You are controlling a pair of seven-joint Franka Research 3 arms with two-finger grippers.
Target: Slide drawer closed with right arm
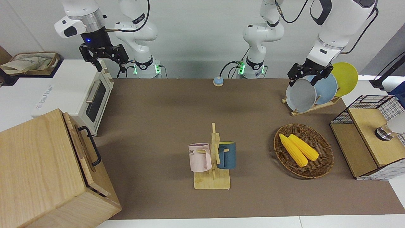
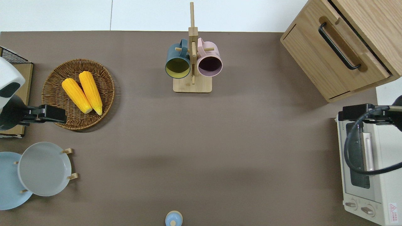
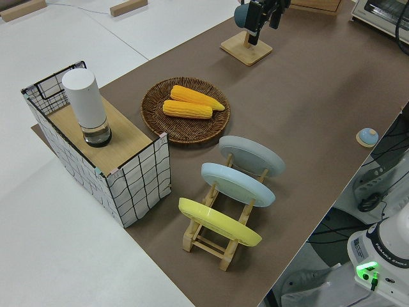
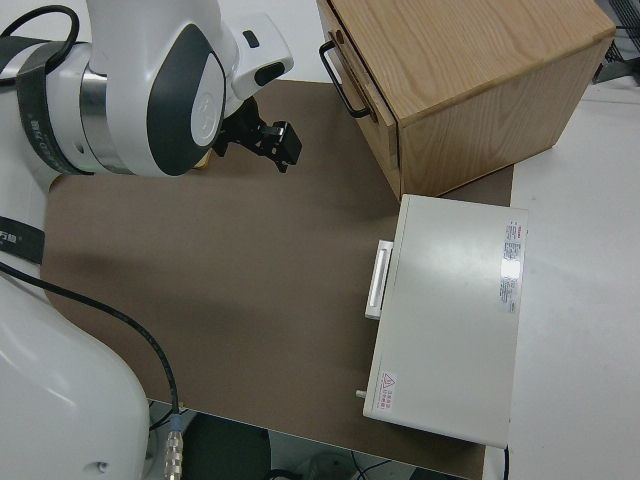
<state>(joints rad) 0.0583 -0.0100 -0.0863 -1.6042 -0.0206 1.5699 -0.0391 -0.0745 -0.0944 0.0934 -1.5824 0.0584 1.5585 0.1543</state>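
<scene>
— Right pincer (image 1: 110, 65)?
— Upper left of the front frame, up in the air. Fingers spread wide apart, nothing between them. Blue wrist light on. In the overhead frame, at the right edge about mid-height, over the corner of the white toaster oven (image 2: 386, 188) that lies closest to the cabinet.

— Drawer (image 2: 331, 50)?
— Upper right corner of the overhead frame, lower left of the front frame. Set in the big light-wood cabinet (image 1: 38, 164) at the right arm's end of the table (image 2: 251, 141). Front panel turned toward the table's middle, black loop handle (image 2: 337, 46) lying along it. Thin dark seam running between panel and cabinet body; fully home or a touch proud, cannot tell.

— Any contact between pincer and drawer?
— None. Well apart from the handle; part of the cabinet's wooden front in between.

— Left arm?
— Parked.

— Rest of the table?
— Wooden mug rack (image 2: 192, 86) at top centre of the overhead frame, with a blue mug (image 2: 177, 61) and a pink mug (image 2: 209, 61) hung on its pegs. Wicker basket (image 2: 53, 94) toward the left edge, two corn cobs (image 2: 82, 94) inside, side by side. Toaster oven door shut, handle facing the table's middle.
</scene>
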